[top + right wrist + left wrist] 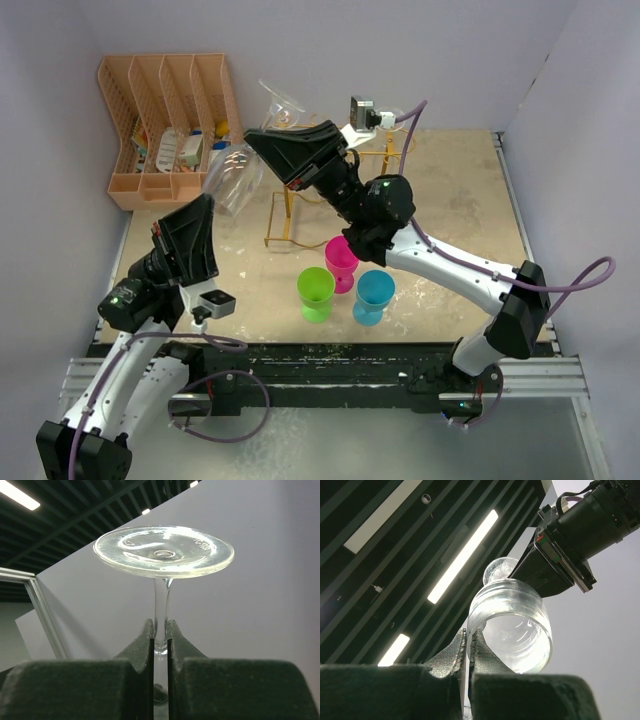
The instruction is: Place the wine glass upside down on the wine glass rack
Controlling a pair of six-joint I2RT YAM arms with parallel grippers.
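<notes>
While the right pincer (160, 632) clamps its thin stem and the left pincer (469, 647) pinches its rim, the clear, round-footed wine glass (512, 622) hangs tilted in the air beside the gold rack (285, 215).

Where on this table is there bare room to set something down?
Widest bare patch: the tan table's right side, between the right arm, back wall and right edge. A smaller one lies between the green plastic goblet and left arm. Crowded around the gold wire rack, pink plastic goblet and blue plastic goblet.
</notes>
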